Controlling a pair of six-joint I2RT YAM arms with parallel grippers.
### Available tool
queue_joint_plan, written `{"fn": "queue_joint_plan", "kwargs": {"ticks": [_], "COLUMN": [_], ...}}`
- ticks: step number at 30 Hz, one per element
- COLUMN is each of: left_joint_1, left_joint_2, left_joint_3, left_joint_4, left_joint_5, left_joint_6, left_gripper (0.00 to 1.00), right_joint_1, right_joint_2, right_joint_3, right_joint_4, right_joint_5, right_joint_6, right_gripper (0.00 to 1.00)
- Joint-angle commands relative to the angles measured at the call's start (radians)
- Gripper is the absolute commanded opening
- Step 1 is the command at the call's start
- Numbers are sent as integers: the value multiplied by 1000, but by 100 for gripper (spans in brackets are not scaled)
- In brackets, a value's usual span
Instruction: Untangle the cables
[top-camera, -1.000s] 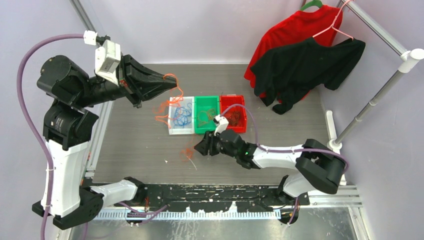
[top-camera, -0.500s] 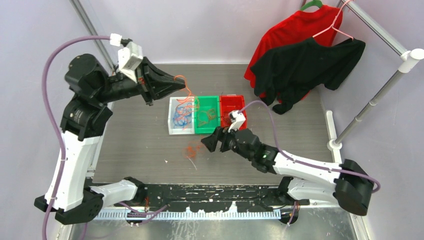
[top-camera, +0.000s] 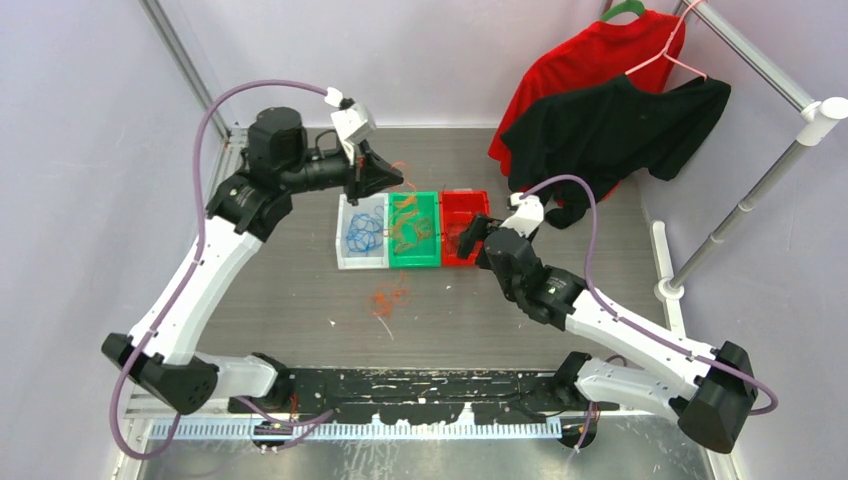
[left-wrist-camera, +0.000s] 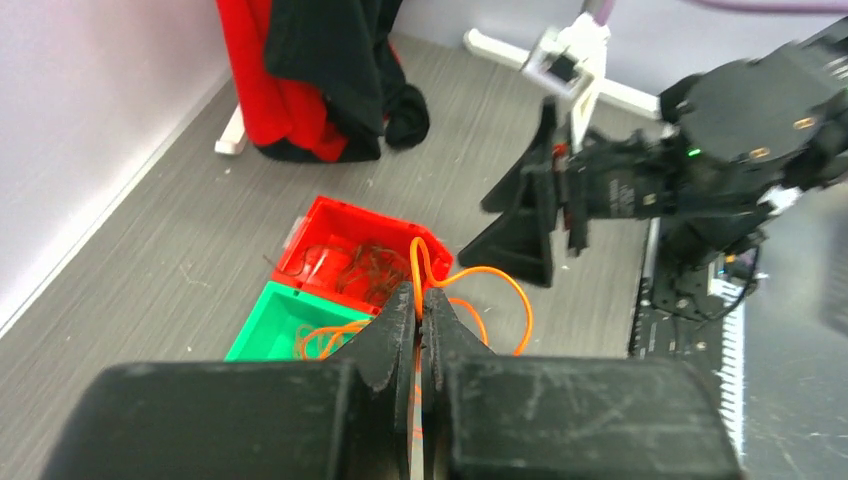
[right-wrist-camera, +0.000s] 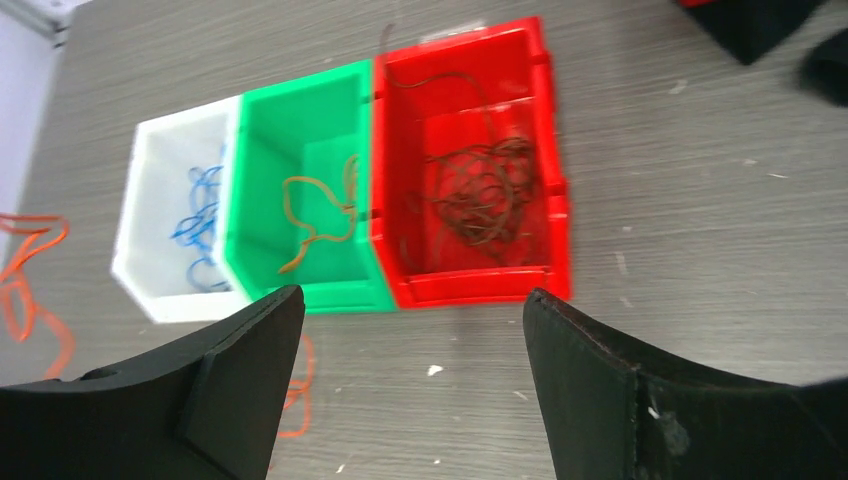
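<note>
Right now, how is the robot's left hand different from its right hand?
The left hand is shut, the right hand is wide open. The left hand pinches an orange cable; the right hand holds nothing. The left hand is by the green bin, the right hand by the red bin. Both are black with two fingers.
</note>
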Motion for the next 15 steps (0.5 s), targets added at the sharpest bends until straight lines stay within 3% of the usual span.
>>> {"fn": "queue_joint_plan", "kwargs": {"ticks": [1, 7, 15], "left_joint_1": [-7, -7, -11], "left_joint_2": [59, 180, 367], "left_joint_3": [-26, -76, 13], "left_joint_4": [48, 110, 100], "left_joint_5": [-57, -100, -141], "left_joint_6": [132, 222, 270], "left_gripper": [0, 0, 0], "right_joint_1": [-41, -77, -100], "right_joint_2": [-43, -39, 1], "right_joint_3": [29, 34, 11], "right_joint_4": [-54, -38, 9], "right_joint_5": [112, 101, 80], "right_joint_6": [40, 32, 47], "right_gripper": [85, 85, 85]}}
